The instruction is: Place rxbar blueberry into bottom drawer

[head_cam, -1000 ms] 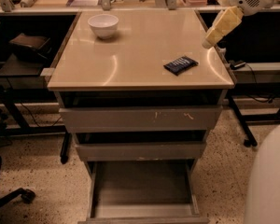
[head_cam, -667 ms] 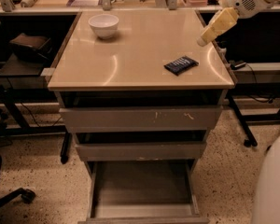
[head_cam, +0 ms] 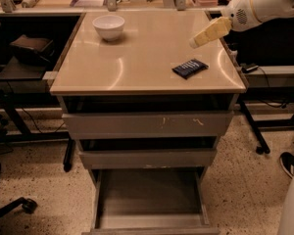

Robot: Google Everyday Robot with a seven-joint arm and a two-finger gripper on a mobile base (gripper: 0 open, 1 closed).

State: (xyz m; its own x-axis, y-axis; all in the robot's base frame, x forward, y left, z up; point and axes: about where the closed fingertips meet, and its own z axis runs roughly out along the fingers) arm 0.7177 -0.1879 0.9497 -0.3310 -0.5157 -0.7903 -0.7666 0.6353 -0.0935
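The rxbar blueberry [head_cam: 189, 68], a flat dark navy bar, lies on the beige table top near the right front corner. My gripper [head_cam: 195, 42] hangs above the table on the white arm coming in from the upper right, its yellowish fingers pointing down-left, a little above and behind the bar, not touching it. The bottom drawer [head_cam: 149, 199] is pulled open below the two upper grey drawers, its flat grey floor showing with nothing in it.
A white bowl [head_cam: 109, 27] stands at the table's back left. The two upper drawers [head_cam: 147, 125] are slightly ajar. A black office chair base [head_cam: 10, 207] is at lower left; desks and cables flank the table.
My gripper has moved left and slightly down, from beyond the table's right edge to over the table top, closer to the bar. The bar and drawers have not moved.
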